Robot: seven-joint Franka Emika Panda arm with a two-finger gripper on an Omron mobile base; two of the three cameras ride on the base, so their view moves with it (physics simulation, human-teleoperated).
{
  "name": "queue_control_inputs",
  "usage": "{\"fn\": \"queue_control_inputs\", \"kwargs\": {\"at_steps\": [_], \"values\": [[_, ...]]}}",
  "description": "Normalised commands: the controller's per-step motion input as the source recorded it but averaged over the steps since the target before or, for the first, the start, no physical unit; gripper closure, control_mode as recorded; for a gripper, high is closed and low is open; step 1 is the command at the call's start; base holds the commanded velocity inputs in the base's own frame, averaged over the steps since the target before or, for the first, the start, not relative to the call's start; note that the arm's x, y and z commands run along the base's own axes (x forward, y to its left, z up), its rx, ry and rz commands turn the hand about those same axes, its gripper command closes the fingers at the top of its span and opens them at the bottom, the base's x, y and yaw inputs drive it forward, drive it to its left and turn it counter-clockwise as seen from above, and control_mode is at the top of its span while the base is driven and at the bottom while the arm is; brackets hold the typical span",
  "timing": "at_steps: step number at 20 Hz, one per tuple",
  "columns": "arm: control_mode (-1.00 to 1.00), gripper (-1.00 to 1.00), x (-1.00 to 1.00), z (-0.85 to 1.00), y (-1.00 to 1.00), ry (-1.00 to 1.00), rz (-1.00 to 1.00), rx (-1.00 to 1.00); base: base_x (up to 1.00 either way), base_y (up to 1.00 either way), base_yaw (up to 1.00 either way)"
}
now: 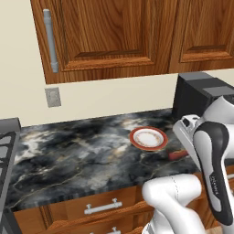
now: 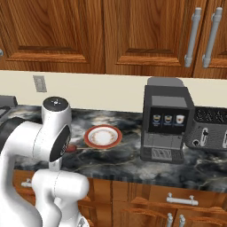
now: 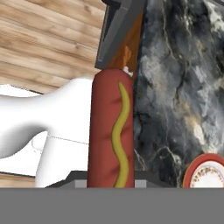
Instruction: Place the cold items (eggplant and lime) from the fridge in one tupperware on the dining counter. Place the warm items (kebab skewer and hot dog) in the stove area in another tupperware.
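The hot dog (image 3: 109,135), a red-brown sausage with a wavy yellow mustard line, stands up the middle of the hand view. My gripper (image 3: 110,182) is shut on its lower end. One red end of the hot dog (image 1: 178,155) pokes out from behind my arm just above the dark marbled worktop (image 1: 68,155), right of a plate; the other end (image 2: 71,148) shows beside my arm in the right base view. The steel edge and black grates of the stove (image 1: 6,141) sit at the far left. The gripper itself is hidden behind my arm in both base views.
A red-rimmed white plate (image 1: 148,138) (image 2: 103,136) (image 3: 205,173) lies on the worktop. A black coffee machine (image 2: 166,126) (image 1: 196,93) and a toaster (image 2: 210,128) stand to the right. A drawer (image 1: 105,208) below the worktop is shut. Wood cabinets (image 1: 114,32) hang above.
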Motion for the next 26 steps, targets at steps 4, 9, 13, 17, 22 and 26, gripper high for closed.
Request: {"fn": "queue_control_inputs", "kwargs": {"at_steps": [4,9,13,17,22,26], "values": [[1.00,1.00,0.00,0.00,0.00,0.00,0.00,0.00,-0.44,0.00,0.18],[1.00,1.00,0.00,0.00,0.00,0.00,0.00,0.00,-0.74,0.15,0.25],[1.00,1.00,0.00,0.00,0.00,0.00,0.00,0.00,-0.94,0.59,0.18],[1.00,1.00,0.00,0.00,0.00,0.00,0.00,0.00,-0.88,0.88,0.22],[1.00,1.00,0.00,0.00,0.00,0.00,0.00,0.00,-0.67,0.98,0.39],[1.00,1.00,0.00,0.00,0.00,0.00,0.00,0.00,-0.42,1.00,0.42]]}}
